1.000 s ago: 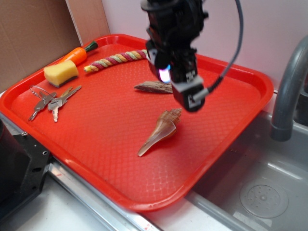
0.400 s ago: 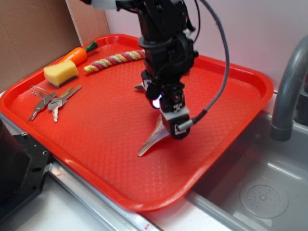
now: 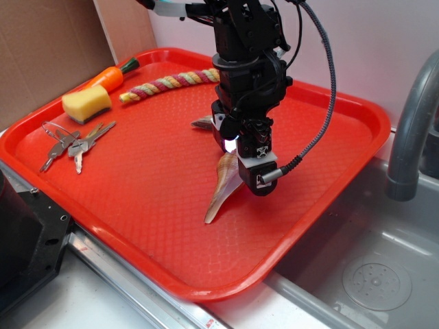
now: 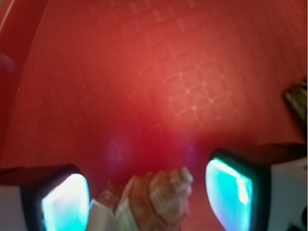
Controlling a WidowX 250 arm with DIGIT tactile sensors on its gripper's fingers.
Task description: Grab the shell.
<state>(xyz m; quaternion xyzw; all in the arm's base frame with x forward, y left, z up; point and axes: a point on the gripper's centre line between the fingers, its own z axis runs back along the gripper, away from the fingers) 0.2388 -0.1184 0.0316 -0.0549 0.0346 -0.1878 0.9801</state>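
Beside a steel sink (image 3: 370,274) sits the red tray (image 3: 137,192), where the pincer (image 4: 149,192) stands open, its lit fingers (image 4: 231,185) flanking the shell (image 3: 223,186), whose knobby head lies between them. Closing off-centre on those knobs could squirt the shell sideways. Elsewhere the tray holds keys (image 3: 72,144), a sponge (image 3: 86,103), a toy carrot (image 3: 110,77), a rope (image 3: 168,83) and a wood piece (image 3: 204,123).
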